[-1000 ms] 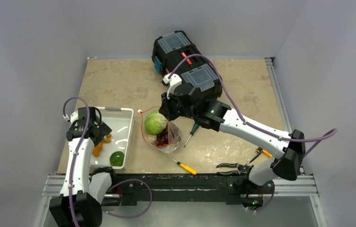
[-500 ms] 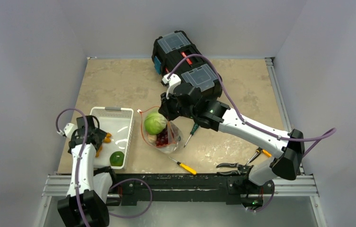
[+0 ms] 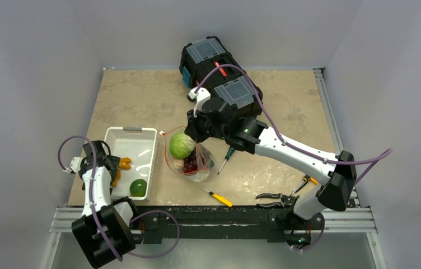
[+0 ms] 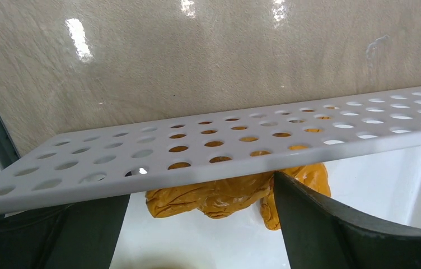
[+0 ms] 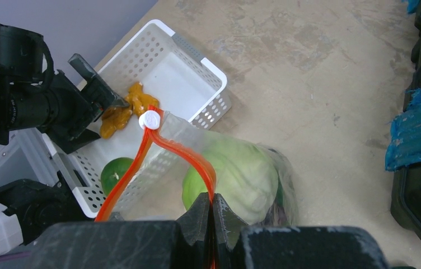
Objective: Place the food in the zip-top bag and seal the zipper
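Zip-top bag (image 3: 201,166): zipper (image 5: 179,148) pinched in right pincer (image 5: 213,208) | left pincer (image 4: 202,188) spread open at carrots (image 4: 236,195), lowered toward them

lab test cell | grey enclosure walls (image 3: 34,67) | aluminium rail frame (image 3: 219,219)

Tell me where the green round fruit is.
In the top view, the green round fruit lies in the white basket's near right corner, left of the zip-top bag.

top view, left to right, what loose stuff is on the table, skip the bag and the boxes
carrots → green round fruit → cabbage → yellow-handled screwdriver → black pliers → orange-handled pliers
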